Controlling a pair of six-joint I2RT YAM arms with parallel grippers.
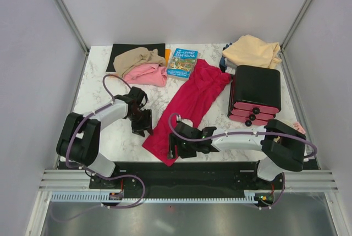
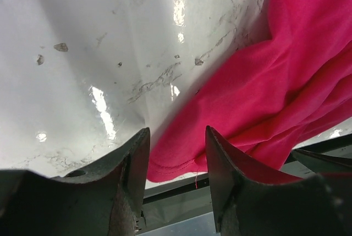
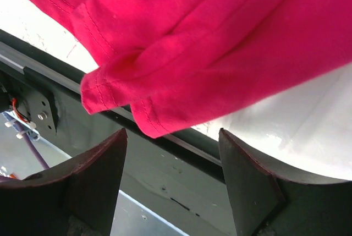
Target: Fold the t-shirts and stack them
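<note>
The crimson red t-shirt (image 1: 190, 104) lies stretched in a long diagonal strip from beside the book down to the table's near edge. My left gripper (image 1: 144, 130) stands open just left of the shirt's lower end; in the left wrist view (image 2: 177, 134) the red hem (image 2: 181, 167) lies beyond the fingertips, with nothing gripped. My right gripper (image 1: 177, 149) is open at the shirt's bottom corner (image 3: 148, 118), which hangs over the table's edge just past the fingertips (image 3: 172, 132). The pink t-shirt (image 1: 146, 74) and tan-brown t-shirt (image 1: 135, 58) lie bunched at the back left. The peach-cream t-shirt (image 1: 253, 51) lies crumpled at the back right.
A black mat (image 1: 122, 48) lies under the tan shirt. A blue illustrated book (image 1: 182, 62) sits at the back centre. A black drawer unit with pink drawers (image 1: 256, 94) stands on the right. A dark rail (image 1: 187, 170) runs along the table's near edge.
</note>
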